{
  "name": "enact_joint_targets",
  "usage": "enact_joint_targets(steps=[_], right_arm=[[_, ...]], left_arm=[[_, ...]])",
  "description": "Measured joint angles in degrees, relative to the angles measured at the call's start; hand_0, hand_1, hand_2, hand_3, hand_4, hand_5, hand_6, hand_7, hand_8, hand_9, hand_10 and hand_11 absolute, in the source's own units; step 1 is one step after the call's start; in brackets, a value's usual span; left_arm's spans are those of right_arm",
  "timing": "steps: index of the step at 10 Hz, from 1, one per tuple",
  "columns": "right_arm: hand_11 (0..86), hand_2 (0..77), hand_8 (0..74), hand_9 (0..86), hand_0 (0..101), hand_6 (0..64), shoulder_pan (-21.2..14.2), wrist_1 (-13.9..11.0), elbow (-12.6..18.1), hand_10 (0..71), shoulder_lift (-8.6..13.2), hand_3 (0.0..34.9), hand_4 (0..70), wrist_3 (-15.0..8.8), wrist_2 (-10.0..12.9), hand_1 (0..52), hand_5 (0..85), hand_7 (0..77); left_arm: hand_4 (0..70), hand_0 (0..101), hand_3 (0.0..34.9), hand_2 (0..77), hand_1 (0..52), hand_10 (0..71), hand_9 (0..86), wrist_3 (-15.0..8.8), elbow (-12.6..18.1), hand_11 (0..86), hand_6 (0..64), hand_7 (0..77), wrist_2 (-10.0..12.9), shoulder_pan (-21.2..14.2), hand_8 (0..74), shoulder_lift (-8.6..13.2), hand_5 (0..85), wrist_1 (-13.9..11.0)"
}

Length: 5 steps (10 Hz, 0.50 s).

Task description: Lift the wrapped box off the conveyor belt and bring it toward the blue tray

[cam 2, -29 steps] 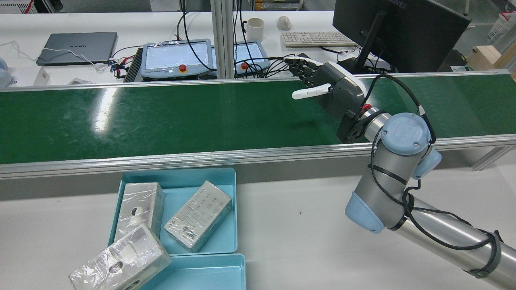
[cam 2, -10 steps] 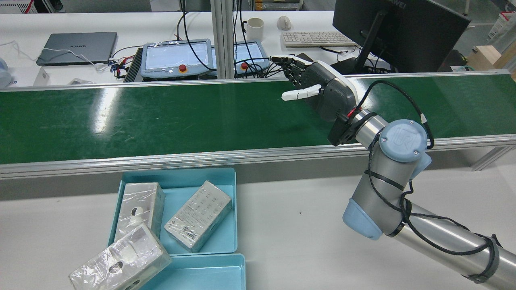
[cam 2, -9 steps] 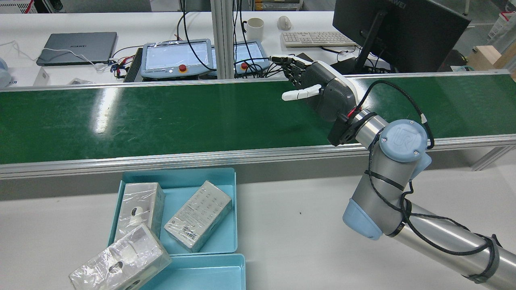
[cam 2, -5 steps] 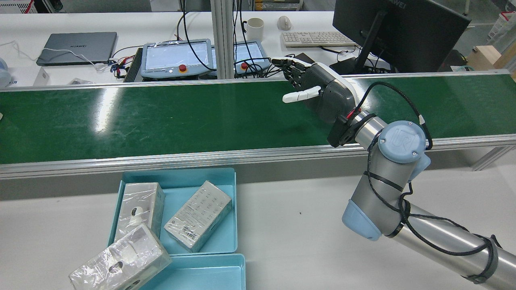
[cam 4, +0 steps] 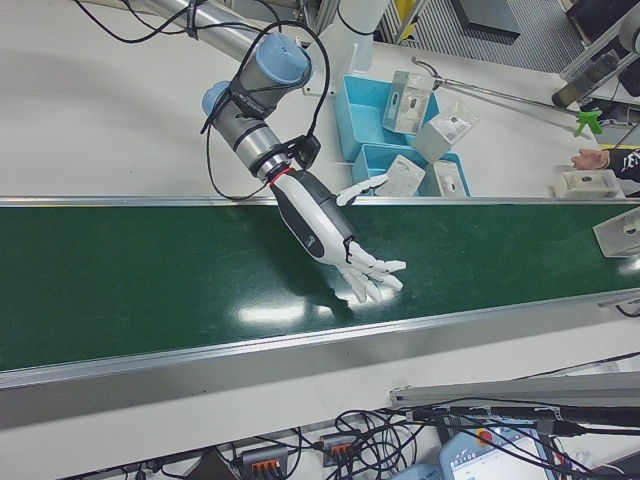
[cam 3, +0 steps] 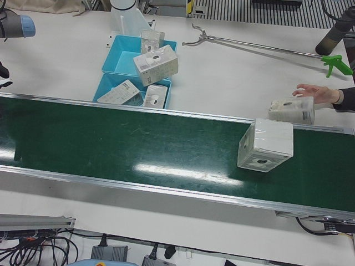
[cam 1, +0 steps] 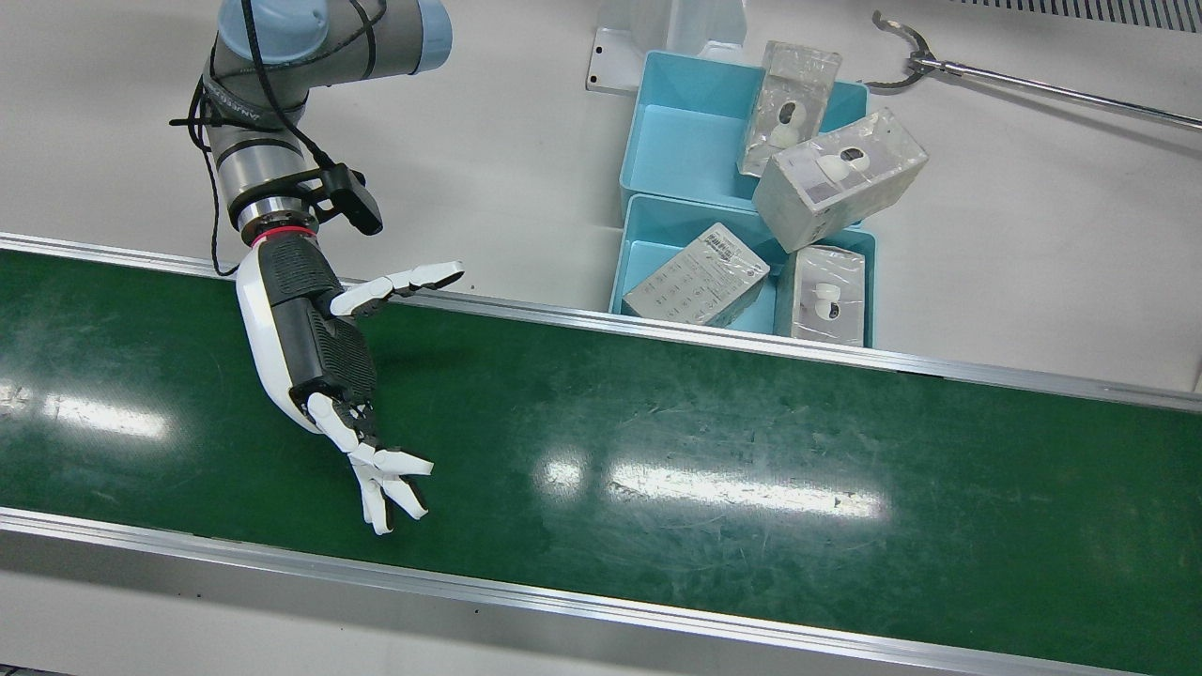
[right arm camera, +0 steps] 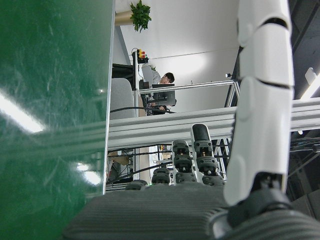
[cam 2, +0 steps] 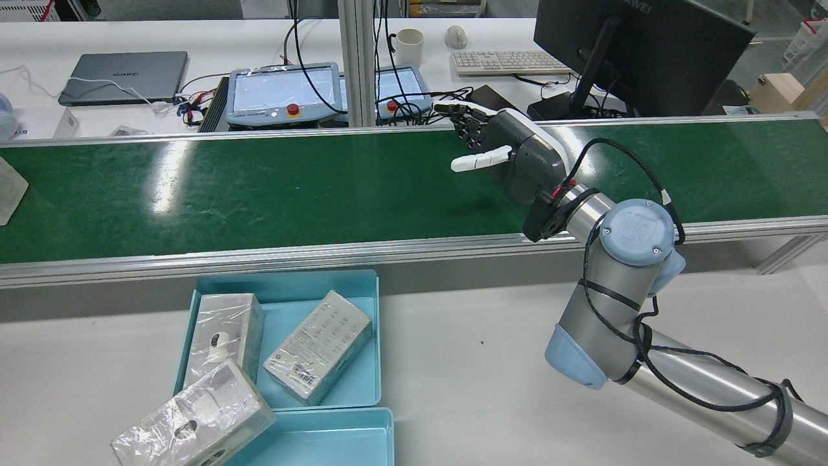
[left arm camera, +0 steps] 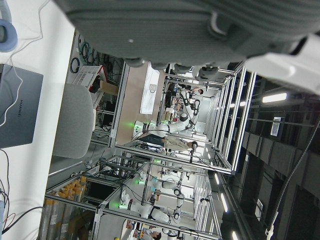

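On the left of the front view, the right hand (cam 1: 315,352) hovers over the green conveyor belt (cam 1: 714,469), fingers spread apart and holding nothing. Further right, the blue tray (cam 1: 657,150) sits on the white table beside the belt with several wrapped boxes in it. In the left-front view the wrapped box (cam 3: 265,145) stands on the belt well apart from the tray: white, squarish, covered in clear film, a small dark spot on its front. The left hand is wide open and holding nothing.
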Motion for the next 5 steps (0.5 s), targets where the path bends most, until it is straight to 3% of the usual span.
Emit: enact_joint_targets(steps=[5], right_arm=[[0.5, 10.4, 2.2, 4.4, 48, 5.5, -0.13, 0.01, -0.06, 0.0, 0.14, 0.0, 13.1, 0.04, 0.12, 13.6, 21.8, 4.9]], left_arm=[[0.0, 0, 0.0, 0.5, 0.0, 0.0, 0.5, 0.0, 0.0, 0.5, 0.5, 0.5, 0.0, 0.0, 0.5, 0.0, 1.1, 0.0]])
